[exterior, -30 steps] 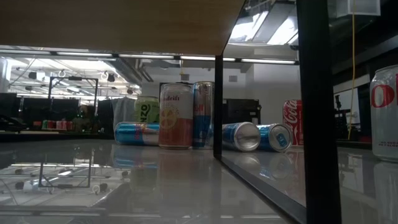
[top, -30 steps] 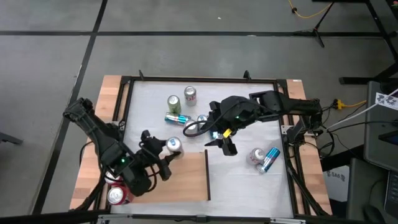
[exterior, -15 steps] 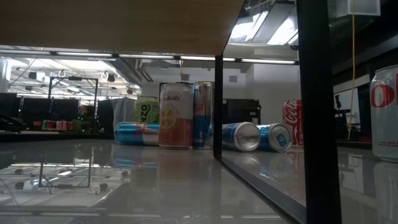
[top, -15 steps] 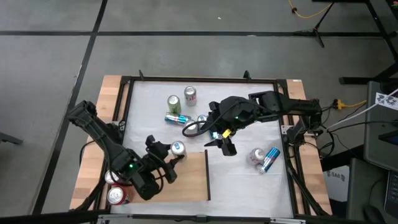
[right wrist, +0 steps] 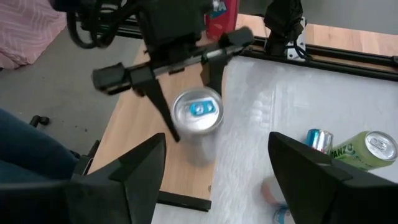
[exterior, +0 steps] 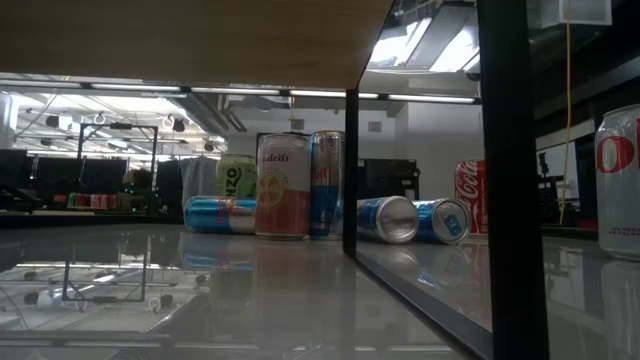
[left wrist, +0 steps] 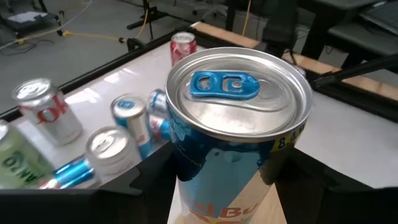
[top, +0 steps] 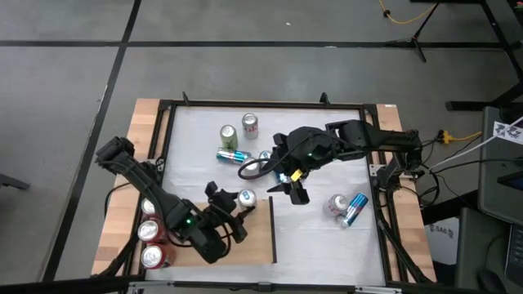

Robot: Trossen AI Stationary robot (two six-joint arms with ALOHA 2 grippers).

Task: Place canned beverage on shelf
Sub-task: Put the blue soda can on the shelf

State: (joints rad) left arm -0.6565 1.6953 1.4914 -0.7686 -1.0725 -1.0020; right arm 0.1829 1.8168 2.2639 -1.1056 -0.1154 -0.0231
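Can (top: 245, 198) in question, silver-topped with a blue pull tab, stands upright over the shelf (top: 253, 241), close to the shelf's dark edge strip, and the left gripper (top: 238, 214) is clamped round its body. In the left wrist view the same can (left wrist: 239, 118) fills the picture, its blue side pressed between the dark fingers, so the hold looks firm and the can level, which suits a drink that should land on its base. Whether its base already touches the shelf I cannot tell.

Red cans (top: 148, 231) stand in a row near the shelf's far left side; I judge they are stock already put away, so the free wood near the strip is the likely spot.

Right gripper (top: 296, 192) hangs past the shelf's dark strip, over the white table (top: 327, 245), its fingers spread wide with nothing between them. It sits clear of the carrying arm, probably to avoid a clash while waiting. More loose cans (top: 239, 137) lie on the table beyond the shelf, presumably for later.
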